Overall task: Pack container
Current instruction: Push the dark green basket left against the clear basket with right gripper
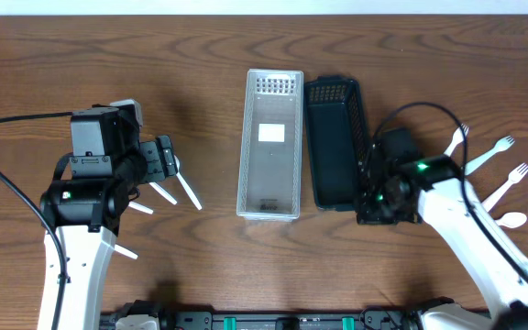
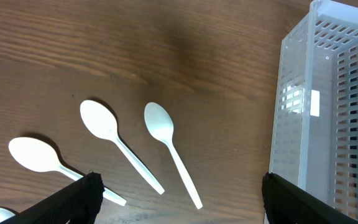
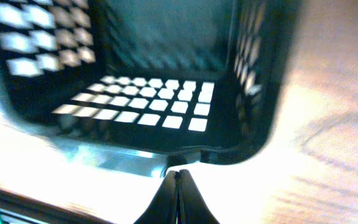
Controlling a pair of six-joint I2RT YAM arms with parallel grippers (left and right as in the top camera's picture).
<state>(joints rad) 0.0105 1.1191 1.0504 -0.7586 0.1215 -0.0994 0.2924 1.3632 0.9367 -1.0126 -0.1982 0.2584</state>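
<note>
A clear slotted container (image 1: pixel 269 174) lies in the middle of the table, with a black slotted basket (image 1: pixel 335 147) touching its right side. My left gripper (image 1: pixel 166 161) is open and empty above several white plastic spoons (image 1: pixel 188 191). In the left wrist view the spoons (image 2: pixel 166 149) lie between and beyond my open fingers (image 2: pixel 182 199), and the clear container (image 2: pixel 328 112) stands at the right. My right gripper (image 1: pixel 371 206) is shut on nothing at the near right corner of the black basket (image 3: pixel 148 93). Its closed fingertips (image 3: pixel 178 180) sit just outside the basket's near rim.
White plastic forks (image 1: pixel 489 151) and one spoon (image 1: pixel 513 220) lie on the table at the far right, beyond my right arm. Another spoon (image 1: pixel 125 250) lies near my left arm's base. Cables run from both arms.
</note>
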